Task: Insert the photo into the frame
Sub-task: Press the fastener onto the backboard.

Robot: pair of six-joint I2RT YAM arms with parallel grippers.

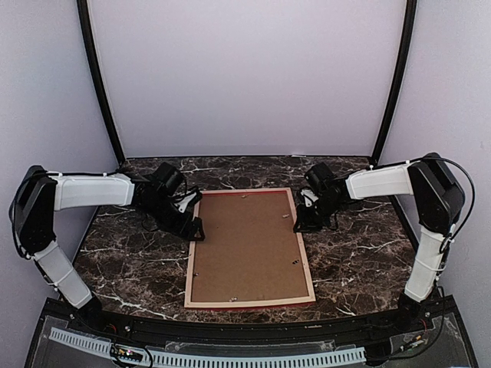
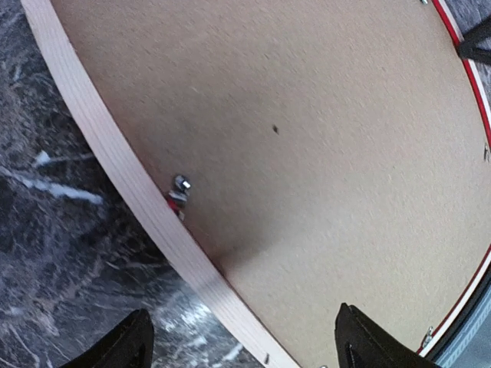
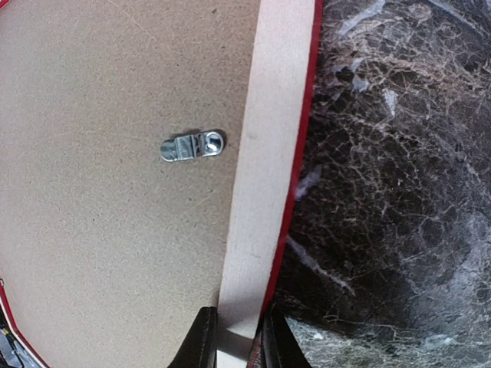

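Marble-patterned table top (image 1: 130, 268), dark with white veins, carries everything in the scene. At its centre the frame (image 1: 249, 303) lies flat and face down with its long sides running away from the arm bases. The pale wood back of its rails is uppermost, and a thin red line shows along the outer edges. A brown backing board (image 1: 247, 245) fills the opening inside the rails.

The two arms reach in from opposite sides and meet the frame at its far half. The left gripper (image 1: 196, 230) is at the left long rail, near the far left corner. In the left wrist view (image 2: 245, 337) its jaws stand wide apart and hold nothing. One dark finger (image 2: 123, 345) is over the marble outside the rail and the other (image 2: 376, 349) over the backing board, so the pale rail runs between them. Whether either fingertip touches the surface beneath cannot be told.

The right gripper (image 1: 301, 224) is at the right long rail, about level with the left one. In the right wrist view (image 3: 238, 337) its fingers (image 3: 201, 341) are drawn close together on either side of the rail, clamped across its width, with the red edge against the outer finger.

A small metal turn clip (image 2: 180, 188) sits at the inner edge of the left rail, just ahead of the left gripper. A silvery hanger plate (image 3: 193, 146) lies flat on the board beside the right rail, ahead of the right fingers.
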